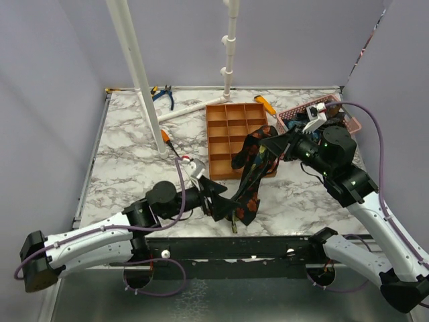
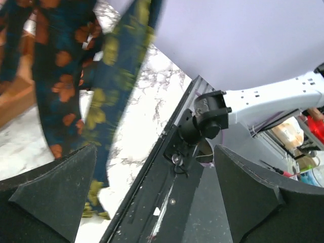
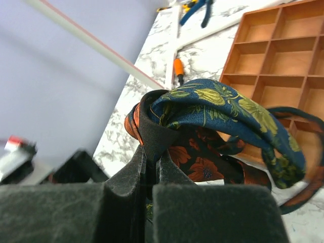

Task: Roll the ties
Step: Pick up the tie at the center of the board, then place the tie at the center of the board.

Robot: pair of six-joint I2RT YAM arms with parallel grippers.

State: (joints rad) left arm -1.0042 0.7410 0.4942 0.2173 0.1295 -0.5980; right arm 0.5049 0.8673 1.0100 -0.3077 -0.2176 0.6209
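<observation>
R gripper [image 3: 151, 152]: jaws together, clamped on a fold of the ties [image 1: 251, 176], held up off the table.
ties: dark fabric w/ orange-red + yellow-gold florals; hang from R gripper across near right corner of orange tray [image 1: 231, 134], low ends on marble table [image 1: 134, 168] near centre.
L gripper [image 1: 216, 196]: jaws wide apart, nothing between them, just left of ties' low end.
pink basket [image 1: 298, 113]: far right, behind R gripper.
</observation>
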